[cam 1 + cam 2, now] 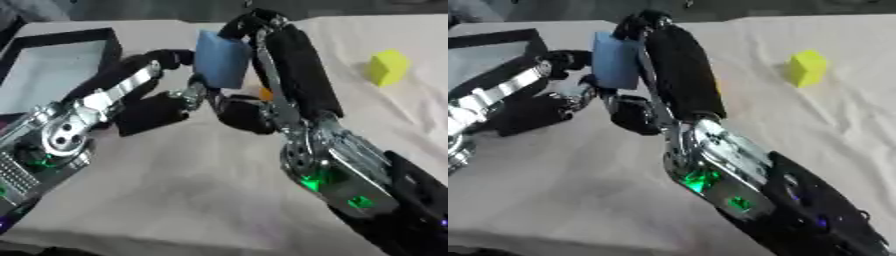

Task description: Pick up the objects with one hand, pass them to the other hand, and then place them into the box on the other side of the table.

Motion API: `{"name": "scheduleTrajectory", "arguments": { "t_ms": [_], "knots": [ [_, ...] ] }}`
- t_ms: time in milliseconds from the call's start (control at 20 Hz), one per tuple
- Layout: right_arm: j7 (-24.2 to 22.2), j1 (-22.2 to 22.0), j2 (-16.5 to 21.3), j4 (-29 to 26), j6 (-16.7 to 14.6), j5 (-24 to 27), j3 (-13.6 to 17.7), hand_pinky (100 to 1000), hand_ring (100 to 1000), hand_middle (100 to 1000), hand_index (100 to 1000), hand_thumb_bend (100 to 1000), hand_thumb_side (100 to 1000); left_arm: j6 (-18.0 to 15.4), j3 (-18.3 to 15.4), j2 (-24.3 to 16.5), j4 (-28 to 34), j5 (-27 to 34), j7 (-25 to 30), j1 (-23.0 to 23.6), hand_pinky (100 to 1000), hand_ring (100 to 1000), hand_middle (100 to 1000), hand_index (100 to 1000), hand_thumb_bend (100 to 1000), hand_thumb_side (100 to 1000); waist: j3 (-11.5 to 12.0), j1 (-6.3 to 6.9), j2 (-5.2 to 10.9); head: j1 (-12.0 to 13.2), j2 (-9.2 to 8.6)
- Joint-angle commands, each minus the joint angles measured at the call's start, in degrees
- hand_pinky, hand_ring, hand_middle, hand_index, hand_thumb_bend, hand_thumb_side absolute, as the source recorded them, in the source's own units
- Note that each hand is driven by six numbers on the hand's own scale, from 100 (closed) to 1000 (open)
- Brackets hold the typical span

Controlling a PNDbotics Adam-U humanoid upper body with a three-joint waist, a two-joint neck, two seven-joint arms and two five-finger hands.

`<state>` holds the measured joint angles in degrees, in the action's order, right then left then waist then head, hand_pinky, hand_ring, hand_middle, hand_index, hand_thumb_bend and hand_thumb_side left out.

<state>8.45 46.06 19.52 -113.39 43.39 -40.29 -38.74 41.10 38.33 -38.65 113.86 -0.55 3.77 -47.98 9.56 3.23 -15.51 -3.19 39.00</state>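
Observation:
A light blue block point(220, 57) is held upright above the middle of the table, between my two hands. My right hand point(297, 70) reaches up from the lower right, its black fingers point(254, 22) curled over the block's top and right side. My left hand point(149, 112) comes in from the lower left; its fingers point(171, 56) curl against the block's left edge and its thumb sits under the bottom corner. A black-rimmed box point(61, 36) with a pale floor stands at the far left. A yellow block point(388, 67) lies on the cloth at the far right.
The table is covered with a beige cloth point(175, 190). A small orange thing point(265, 93) shows just behind my right hand, mostly hidden. My two forearms fill the lower corners of the left eye view.

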Motion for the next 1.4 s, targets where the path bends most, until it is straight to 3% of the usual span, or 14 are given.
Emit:
{"name": "scheduleTrajectory", "arguments": {
  "t_ms": [50,700,1000,1400],
  "knots": [
    [-0.5,1.0,-0.1,-1.2,-0.6,-0.1,-0.4,690,583,485,462,100,100,-0.3,-0.7,0.0,0.7,0.0,0.3,-1.7,1000,1000,919,960,100,894,0.1,0.09,-0.06,0.3,-0.92],
    [-1.1,0.8,0.3,-1.2,-0.2,-0.2,-0.3,685,577,484,460,100,100,-4.9,0.0,-0.4,0.7,-1.7,5.7,-2.0,1000,1000,922,955,100,948,-0.1,0.1,-0.21,0.4,-0.36],
    [-1.2,0.9,0.4,-1.2,-0.3,-0.3,-0.1,685,577,484,460,100,100,-5.8,0.2,-0.2,0.7,-2.7,9.0,-2.1,1000,1000,924,953,105,998,-0.2,0.1,-0.26,0.2,-0.26],
    [-1.4,0.8,0.4,-1.2,-0.3,-0.3,0.0,684,576,484,459,100,100,-7.2,0.3,-0.1,0.7,-3.5,12.1,-2.3,1000,1000,946,951,132,1000,-0.1,0.1,-0.24,0.0,-0.23]
  ]
}}
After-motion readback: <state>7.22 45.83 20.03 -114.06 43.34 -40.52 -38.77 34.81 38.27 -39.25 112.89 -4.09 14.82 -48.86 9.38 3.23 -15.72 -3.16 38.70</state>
